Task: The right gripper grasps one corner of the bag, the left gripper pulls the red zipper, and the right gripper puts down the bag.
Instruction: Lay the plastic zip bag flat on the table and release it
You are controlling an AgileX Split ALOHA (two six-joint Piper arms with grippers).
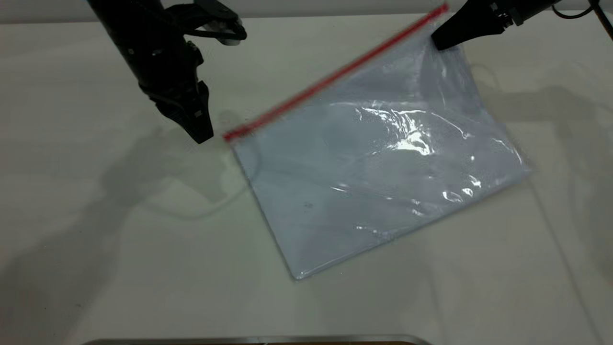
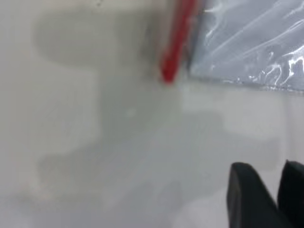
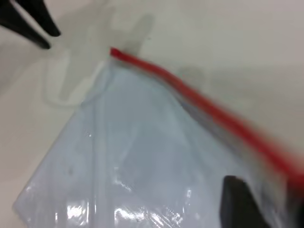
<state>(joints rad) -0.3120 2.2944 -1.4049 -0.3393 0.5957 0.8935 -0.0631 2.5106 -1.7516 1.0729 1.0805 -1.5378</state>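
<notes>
The clear bag (image 1: 373,177) with white sheets inside hangs tilted, its lower edge resting on the table. Its red zipper (image 1: 335,76) runs up diagonally to the far right corner (image 1: 438,19). My right gripper (image 1: 438,43) is partly open at that raised corner; in the right wrist view one dark finger (image 3: 242,204) presses the plastic just below the red zipper (image 3: 213,109). My left gripper (image 1: 200,132) hovers just left of the zipper's low end (image 1: 231,135), slightly open with nothing in it. In the left wrist view its fingertips (image 2: 247,190) stand apart from the red end (image 2: 171,71).
The pale table (image 1: 96,215) spreads all round the bag. A metal strip (image 1: 258,340) runs along the near edge. A black cable (image 1: 574,9) trails behind the right arm.
</notes>
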